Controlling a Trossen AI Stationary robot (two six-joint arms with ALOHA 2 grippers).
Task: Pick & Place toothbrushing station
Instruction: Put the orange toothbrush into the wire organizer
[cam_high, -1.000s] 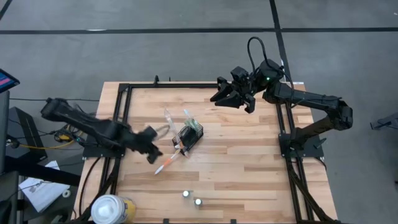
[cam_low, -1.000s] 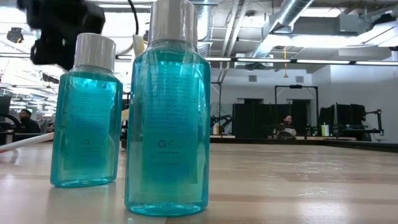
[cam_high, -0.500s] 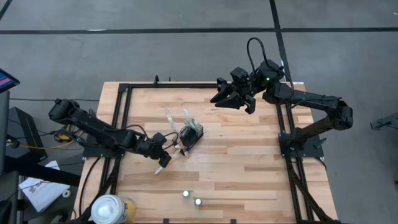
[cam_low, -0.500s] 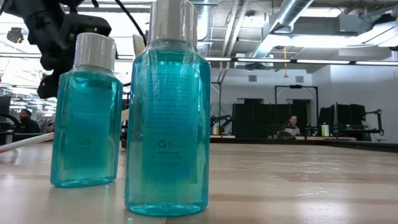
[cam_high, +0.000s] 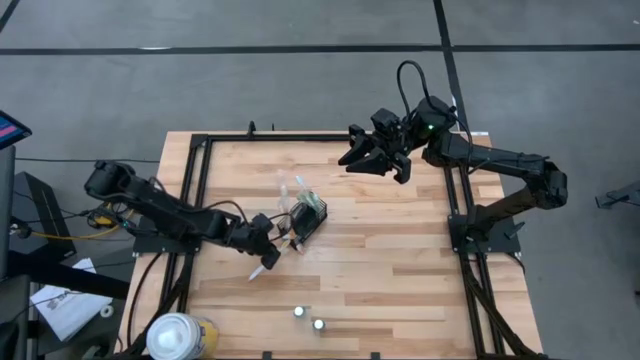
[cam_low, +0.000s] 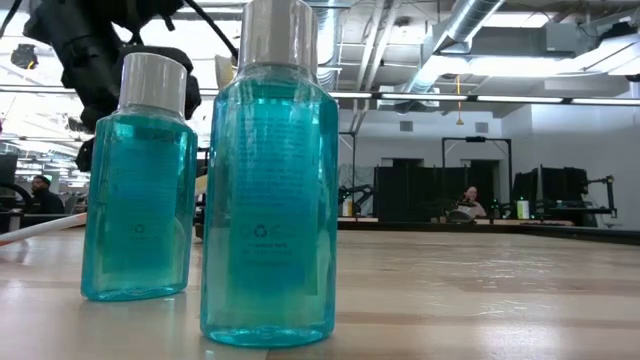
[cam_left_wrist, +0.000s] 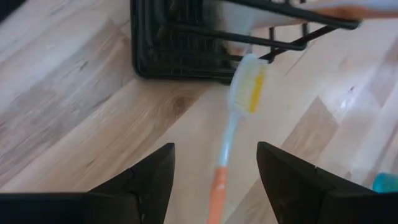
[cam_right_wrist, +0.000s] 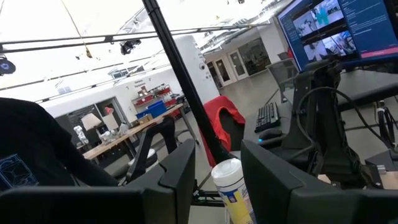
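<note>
Left gripper (cam_left_wrist: 214, 180) jaws spread over the orange-handled toothbrush (cam_left_wrist: 239, 112) beside the mesh holder (cam_left_wrist: 180, 43); right jaws' state unclear.

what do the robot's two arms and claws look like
Both are dark, jointed, slender arms on black frame rails. The left claw has two broad, matte black, wedge-shaped fingers. The right claw has chunky black housing, a looping black cable and a small green light above it.

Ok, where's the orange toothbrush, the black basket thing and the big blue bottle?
orange toothbrush (cam_left_wrist: 249, 87), left wrist view, on its bristle head.
black wire-mesh holder (cam_left_wrist: 177, 53), left wrist view, on its mesh side.
big blue bottle (cam_low: 268, 190), low view, on its body.
</note>
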